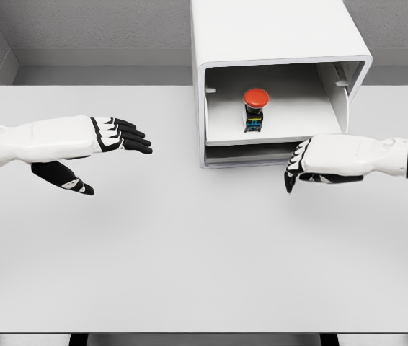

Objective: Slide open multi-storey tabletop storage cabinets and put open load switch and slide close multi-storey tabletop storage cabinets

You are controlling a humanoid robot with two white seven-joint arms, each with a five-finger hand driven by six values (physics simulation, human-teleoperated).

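A: Big stuff?
B: White table (189,274) fills the frame; cabinet (280,79) top center-right, its drawer (262,137) slid out.
A: Hands?
B: Left hand (81,144) at left, fingers spread, empty. Right hand (326,160) right of center, fingers relaxed, empty, at drawer's front.
A: Switch?
B: Load switch (255,108) upright in drawer, up-left of right hand, apart.

White table (189,274) before a grey wall (81,21)

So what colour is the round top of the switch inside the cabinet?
Red, on the switch in the white cabinet; head view shows it.
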